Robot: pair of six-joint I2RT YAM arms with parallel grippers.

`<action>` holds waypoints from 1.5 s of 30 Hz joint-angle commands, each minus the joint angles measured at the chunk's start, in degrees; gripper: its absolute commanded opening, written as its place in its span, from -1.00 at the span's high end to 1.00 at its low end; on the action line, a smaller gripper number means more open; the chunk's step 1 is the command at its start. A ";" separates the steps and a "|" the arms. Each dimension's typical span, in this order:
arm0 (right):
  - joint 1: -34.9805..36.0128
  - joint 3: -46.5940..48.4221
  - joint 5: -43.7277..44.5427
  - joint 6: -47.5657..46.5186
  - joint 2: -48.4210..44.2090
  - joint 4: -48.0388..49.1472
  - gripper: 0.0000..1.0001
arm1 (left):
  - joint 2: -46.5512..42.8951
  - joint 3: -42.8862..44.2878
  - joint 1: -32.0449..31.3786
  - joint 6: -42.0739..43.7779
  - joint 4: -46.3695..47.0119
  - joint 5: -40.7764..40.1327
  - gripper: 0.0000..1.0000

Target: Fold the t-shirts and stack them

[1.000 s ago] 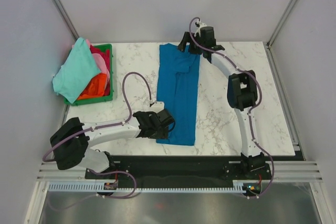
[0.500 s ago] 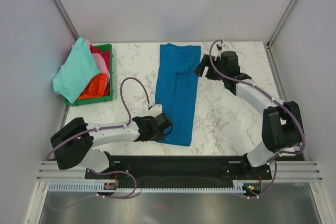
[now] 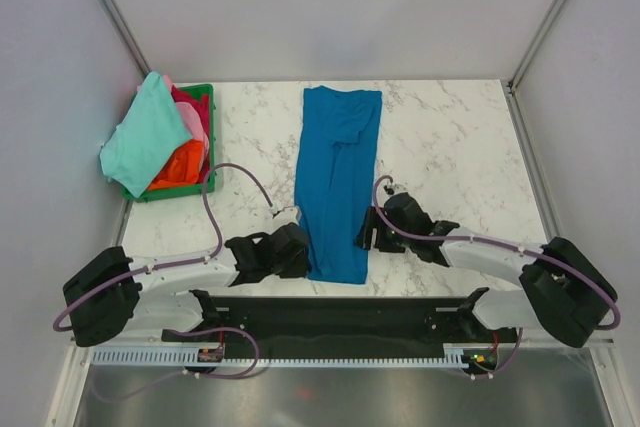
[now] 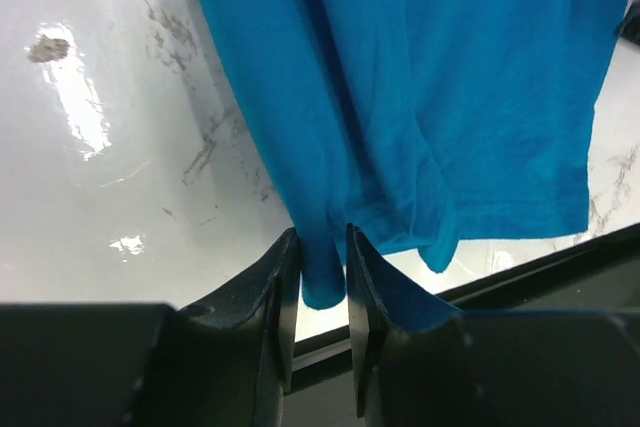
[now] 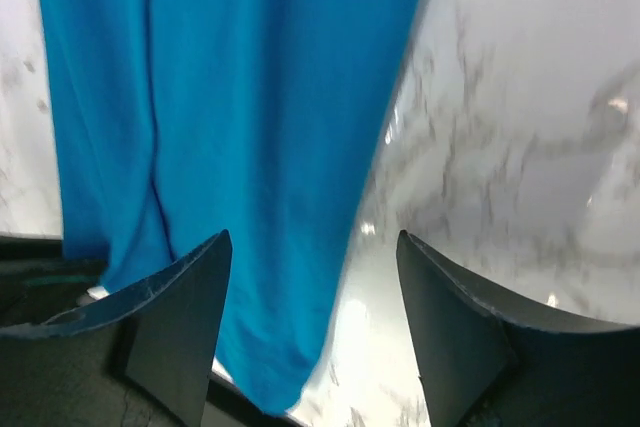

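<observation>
Marble-patterned white table [image 3: 250, 137] is enclosed by plain pale walls [image 3: 320, 7] behind and at both sides. Black strip [image 3: 340, 312] and metal rail [image 3: 570, 325] are fitted along its near edge.

The top camera looks steeply down from above and behind the arm bases and takes in the whole bench [image 3: 450, 147]. The wrist cameras sit close behind the left tool [image 4: 320, 247] and the right tool [image 5: 312, 242], looking down at the bench. All three views share the near end of the blue shirt [image 3: 338, 167].
</observation>
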 commanded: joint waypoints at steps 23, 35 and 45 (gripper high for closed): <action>20.46 -12.70 11.32 21.13 -8.29 -6.56 0.69 | 0.15 -4.22 0.05 -4.57 9.02 6.34 0.36; 20.55 -14.90 15.72 22.80 -14.26 -12.10 1.00 | -16.27 -11.69 0.05 -9.83 -7.05 0.98 0.36; 20.54 -14.90 14.93 21.93 -13.12 -11.14 1.00 | -16.99 -7.49 -0.48 -5.10 -7.42 1.06 -0.22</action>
